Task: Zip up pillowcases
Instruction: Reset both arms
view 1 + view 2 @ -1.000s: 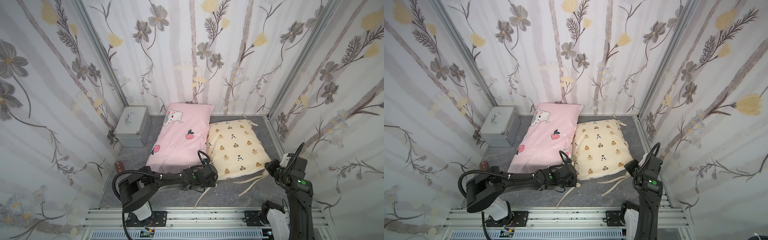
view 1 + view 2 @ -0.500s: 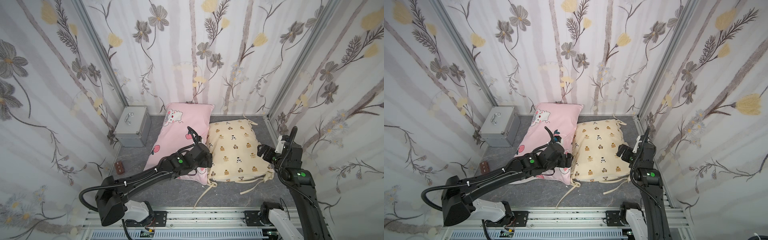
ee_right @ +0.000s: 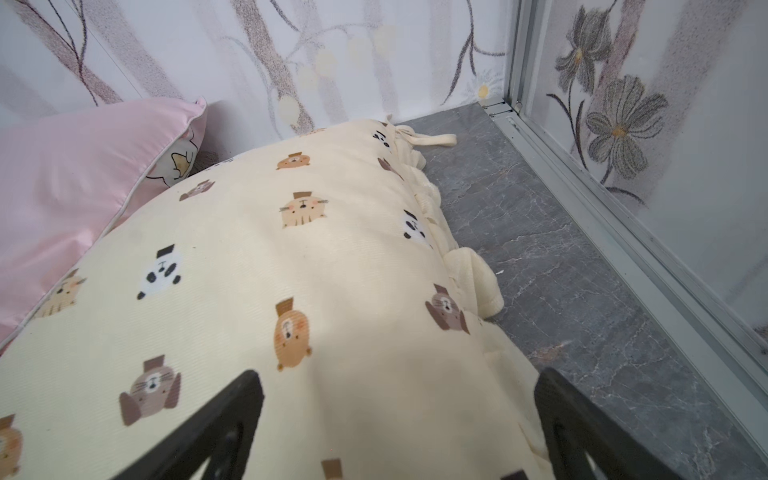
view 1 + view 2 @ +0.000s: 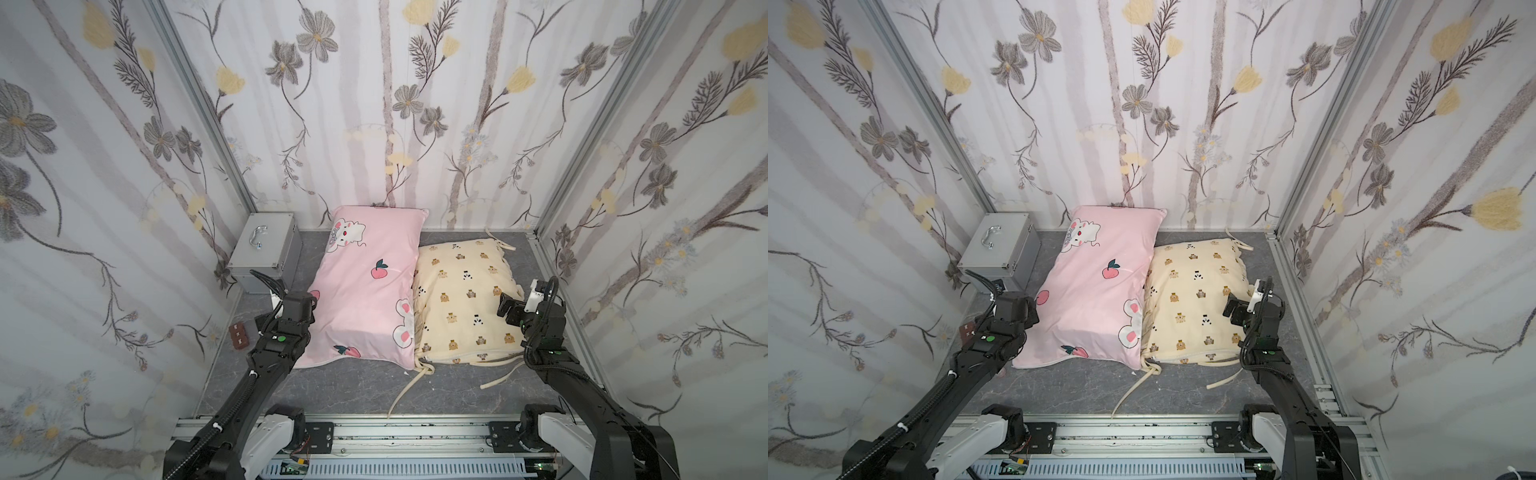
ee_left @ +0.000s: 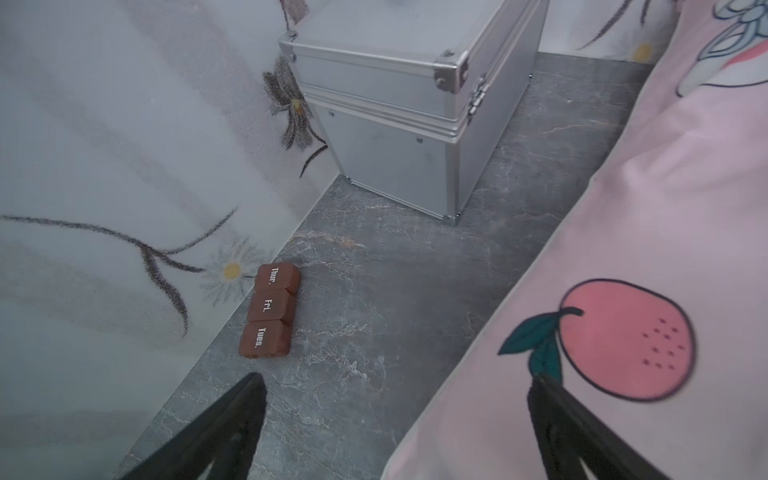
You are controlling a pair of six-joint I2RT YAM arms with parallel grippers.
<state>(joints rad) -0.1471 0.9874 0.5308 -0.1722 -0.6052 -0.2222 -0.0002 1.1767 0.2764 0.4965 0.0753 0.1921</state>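
Two pillowcases lie side by side on the grey floor. The pink pillowcase (image 4: pixel 365 291) (image 4: pixel 1096 291) is on the left, the cream pillowcase (image 4: pixel 461 299) (image 4: pixel 1196 303) with small animals on the right, touching it. My left gripper (image 4: pixel 298 301) (image 5: pixel 395 378) is open at the pink pillowcase's (image 5: pixel 644 249) left edge, one finger over the floor and one over the fabric. My right gripper (image 4: pixel 509 307) (image 3: pixel 399 374) is open above the cream pillowcase's (image 3: pixel 291 270) right side. Neither holds anything.
A grey metal box (image 4: pixel 266 249) (image 5: pixel 415 104) with a handle stands in the back left corner. A brown pill box (image 4: pixel 240 334) (image 5: pixel 270 311) lies by the left wall. Loose cream ties (image 4: pixel 409 386) trail over the floor toward the front rail (image 4: pixel 374 432). Flowered walls enclose three sides.
Both grippers went from shut to open. The left arm swung from the cases' front edge to the pink one's left side. The right arm moved back over the cream one.
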